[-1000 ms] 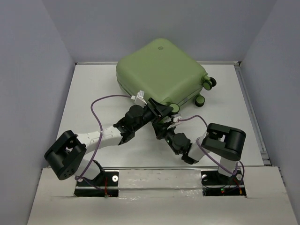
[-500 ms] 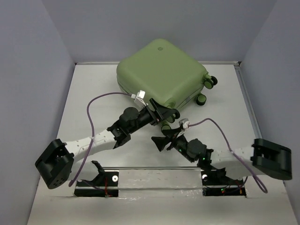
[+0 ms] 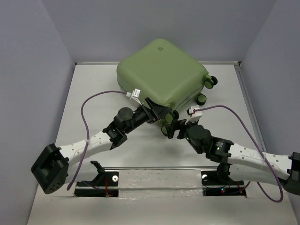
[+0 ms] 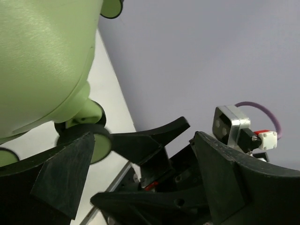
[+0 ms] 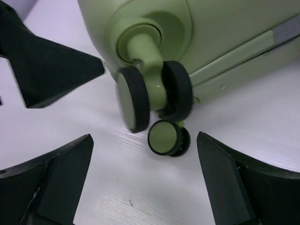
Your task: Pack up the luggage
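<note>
The luggage lies shut and flat at the back middle of the table, a pale green hard shell with black wheels. My left gripper stands open and empty at its near corner. My right gripper is open too, just in front of that corner. In the left wrist view the luggage fills the upper left, and the right arm's fingers show between the open left gripper. In the right wrist view the corner wheels sit just beyond the open right gripper, apart from it.
The white table has a raised rail along its right side and grey walls around it. Purple cables loop from both wrists. Two more luggage wheels stick out to the right. The two grippers stand very close together.
The right gripper has gone from shut to open, and its arm has stretched out with its elbow swung far right. The left gripper opened wider and rose a little.
</note>
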### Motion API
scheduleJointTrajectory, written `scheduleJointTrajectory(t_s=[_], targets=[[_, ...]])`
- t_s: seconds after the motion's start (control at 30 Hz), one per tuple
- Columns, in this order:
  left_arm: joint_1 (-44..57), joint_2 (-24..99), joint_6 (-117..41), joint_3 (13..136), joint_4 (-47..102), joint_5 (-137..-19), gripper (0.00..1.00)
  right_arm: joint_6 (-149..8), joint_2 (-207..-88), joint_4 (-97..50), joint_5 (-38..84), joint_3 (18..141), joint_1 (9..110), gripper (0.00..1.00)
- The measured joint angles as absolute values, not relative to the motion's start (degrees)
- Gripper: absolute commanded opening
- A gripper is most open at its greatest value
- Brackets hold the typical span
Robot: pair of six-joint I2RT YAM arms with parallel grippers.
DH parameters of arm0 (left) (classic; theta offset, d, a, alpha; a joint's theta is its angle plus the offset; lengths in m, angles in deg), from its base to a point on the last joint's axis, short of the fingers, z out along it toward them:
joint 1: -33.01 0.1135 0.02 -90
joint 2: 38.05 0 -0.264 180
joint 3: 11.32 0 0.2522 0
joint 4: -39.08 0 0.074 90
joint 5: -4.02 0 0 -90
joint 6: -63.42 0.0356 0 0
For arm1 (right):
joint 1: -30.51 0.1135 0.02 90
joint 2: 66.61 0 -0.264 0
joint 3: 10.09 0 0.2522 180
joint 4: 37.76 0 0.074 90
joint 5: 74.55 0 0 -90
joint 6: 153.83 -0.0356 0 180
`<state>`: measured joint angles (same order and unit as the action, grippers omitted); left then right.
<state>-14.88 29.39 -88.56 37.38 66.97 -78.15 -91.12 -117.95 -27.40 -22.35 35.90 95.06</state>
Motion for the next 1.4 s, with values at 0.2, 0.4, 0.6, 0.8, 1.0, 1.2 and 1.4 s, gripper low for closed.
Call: scheduleJointTrajectory(t_s=[0.2,0.4,0.6,0.8,1.0,1.2,1.4], targets=[[-14.9,21.2,-82.5,33.4,59.6,-81.6,0.78,-90.8,-118.3,-15.2,-20.1,41.1,88.8,1.00],[-14.9,13.5,-78.7,25.3,53.9,-87.3,0.50,-87.2,-123.5,-14.3,-12.6,44.3,81.8,1.00],[-15.2,18.7,-75.0,23.7,50.5,-88.7,0.48,-80.9,-131.7,-15.5,-5.7,49.1,78.6,0.98],[-16.9,26.9,-70.7,26.5,49.4,-89.4,0.48,-76.7,-137.4,-15.8,-3.4,52.5,77.2,0.86],[-18.8,31.3,-67.1,31.5,49.5,-91.4,0.49,-74.0,-140.9,-14.0,-1.2,55.5,77.1,0.32],[-20.3,36.7,-63.4,36.5,49.9,-93.7,0.49,-72.4,-141.0,-12.8,-0.2,56.2,77.4,0.13],[-20.6,42.5,-60.7,39.8,49.8,-96.6,0.48,-72.5,-141.0,-12.8,0.0,56.2,77.3,0.11]])
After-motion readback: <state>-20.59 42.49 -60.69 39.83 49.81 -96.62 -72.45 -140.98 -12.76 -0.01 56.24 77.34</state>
